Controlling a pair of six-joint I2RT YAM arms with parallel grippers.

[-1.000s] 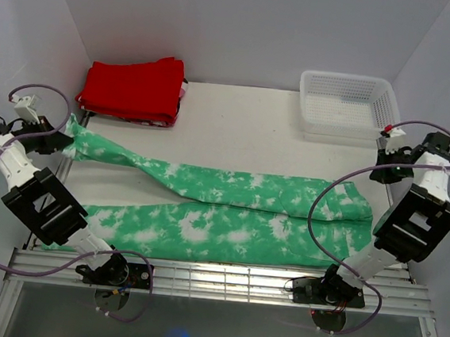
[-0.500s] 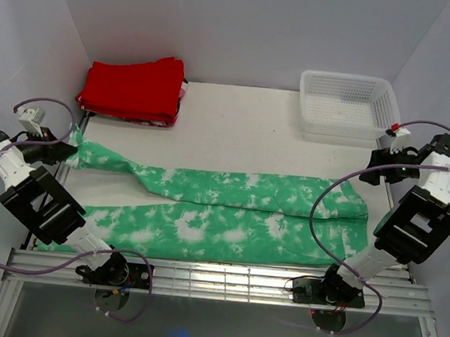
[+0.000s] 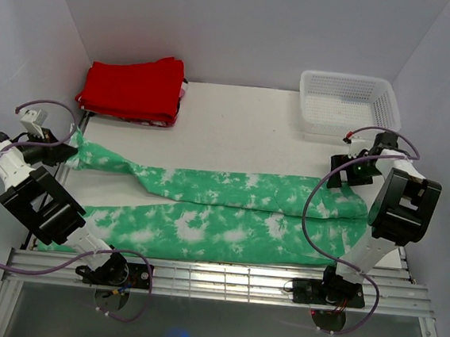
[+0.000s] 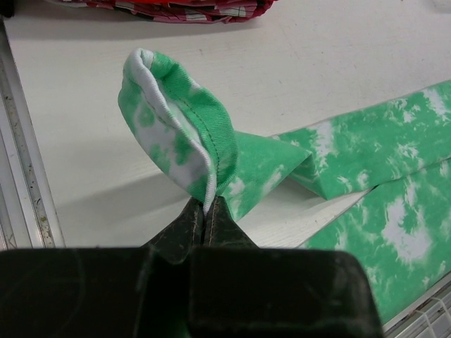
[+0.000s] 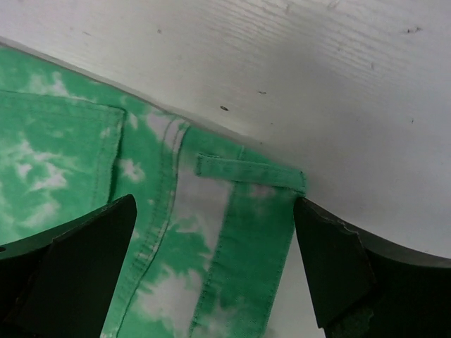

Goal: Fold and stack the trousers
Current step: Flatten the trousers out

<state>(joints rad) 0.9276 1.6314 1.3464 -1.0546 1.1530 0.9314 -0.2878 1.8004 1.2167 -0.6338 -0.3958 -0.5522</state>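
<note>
Left gripper [image 4: 205,213]: clamped on trousers [image 3: 228,215] hem [image 4: 215,137], fingers dark and blurred
Right gripper [image 5: 211,243]: spread wide above waistband [image 5: 243,204], empty, fingers cropped

The worktop [image 3: 244,134] is a white, flat surface. The trousers [image 3: 228,217] lie spread across its near half, waistband at the right and legs running to the left. The cuff of the far leg is raised off the surface at the left edge. A folded red garment [image 3: 133,88] occupies the far left corner. A white basket [image 3: 347,104] stands at the far right corner.
</note>
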